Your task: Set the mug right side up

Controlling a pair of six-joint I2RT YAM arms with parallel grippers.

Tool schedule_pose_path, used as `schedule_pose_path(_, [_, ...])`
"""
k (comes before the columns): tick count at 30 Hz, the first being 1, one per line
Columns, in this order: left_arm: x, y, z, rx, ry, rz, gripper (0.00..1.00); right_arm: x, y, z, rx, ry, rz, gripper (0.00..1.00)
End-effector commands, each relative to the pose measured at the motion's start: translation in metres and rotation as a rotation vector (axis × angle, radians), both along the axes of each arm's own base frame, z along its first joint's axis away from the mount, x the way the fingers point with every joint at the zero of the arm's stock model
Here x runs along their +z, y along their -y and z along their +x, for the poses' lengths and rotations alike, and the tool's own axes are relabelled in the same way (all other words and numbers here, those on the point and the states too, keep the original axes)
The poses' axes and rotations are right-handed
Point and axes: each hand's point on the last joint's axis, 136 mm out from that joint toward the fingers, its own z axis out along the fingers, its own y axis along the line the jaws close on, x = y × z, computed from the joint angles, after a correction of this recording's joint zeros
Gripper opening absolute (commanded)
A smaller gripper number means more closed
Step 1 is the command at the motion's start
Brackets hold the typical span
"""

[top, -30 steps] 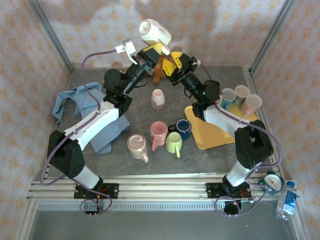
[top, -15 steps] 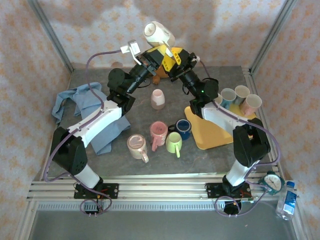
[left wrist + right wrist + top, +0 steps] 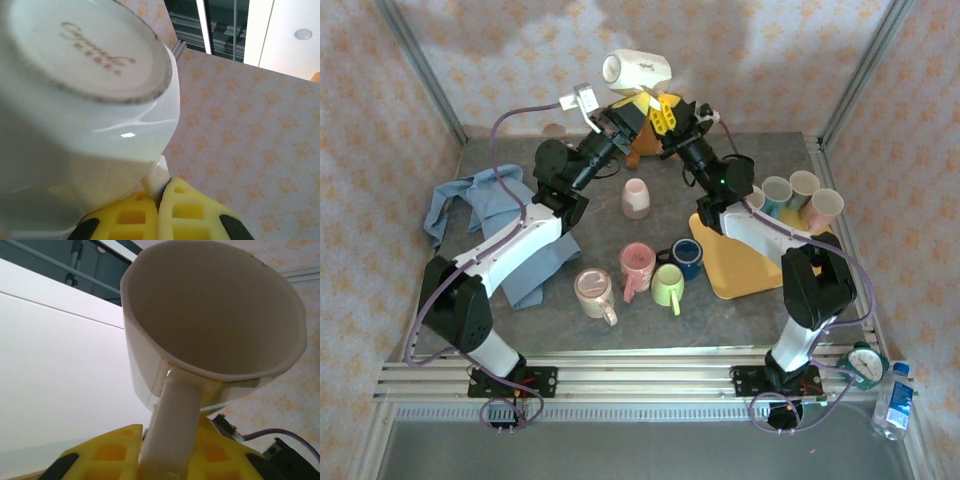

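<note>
White glazed ceramic mug [image 3: 635,68] hangs high above the back of the grey tabletop [image 3: 720,310], lying on its side between the two arms and well clear of everything below. The right gripper [image 3: 665,108], whose yellow jaws stood apart a second ago, has now closed. The right wrist view shows them clamped on the mug's handle [image 3: 167,425], with the open mouth of the mug [image 3: 215,315] tipped toward the camera.

The left gripper [image 3: 626,110] keeps its own grip. In the left wrist view the jaws [image 3: 161,192] are shut on a thin white part at the mug's side, probably the handle, beneath the printed base [image 3: 90,100]. Over the same second the mug has swung from a tilt to roughly level.

Both arms hold the mug at once, which reads as a mid-air handover. The task is part done: the mug is lifted and turned halfway, not yet mouth-up and not yet set down. The likely next move is for the left jaws to let go so the right arm can roll the mug upright and lower it.

Below, a small pink-and-white cup [image 3: 635,197] stands mouth-down, near a cluster of upright coloured mugs [image 3: 655,272] and a yellow tray [image 3: 740,270].
</note>
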Motion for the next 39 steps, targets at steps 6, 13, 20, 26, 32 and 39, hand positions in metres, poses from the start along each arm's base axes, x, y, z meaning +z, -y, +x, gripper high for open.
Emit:
schedule_pose_path(6, [0.035,-0.013,-0.051,0.001,0.115,0.044,0.02,0.011,0.002,-0.009,0.139,-0.074,0.086,0.00])
schedule_pose_path(13, [0.022,-0.018,-0.055,0.024,0.041,0.111,0.41,0.024,0.008,-0.028,-0.089,0.120,-0.090,0.00])
schedule_pose_path(20, [0.004,-0.024,-0.053,0.039,-0.042,0.136,0.59,0.023,0.011,-0.048,-0.299,0.290,-0.363,0.00])
schedule_pose_path(26, [-0.014,-0.032,-0.056,0.037,-0.106,0.179,0.61,0.009,0.024,-0.059,-0.504,0.407,-0.601,0.00])
schedule_pose_path(32, [-0.034,-0.038,-0.064,0.025,-0.168,0.254,0.61,-0.016,0.032,-0.066,-0.630,0.530,-0.883,0.00])
schedule_pose_path(39, [-0.063,-0.041,-0.067,0.039,-0.216,0.397,0.61,-0.050,0.048,-0.077,-0.753,0.700,-1.163,0.00])
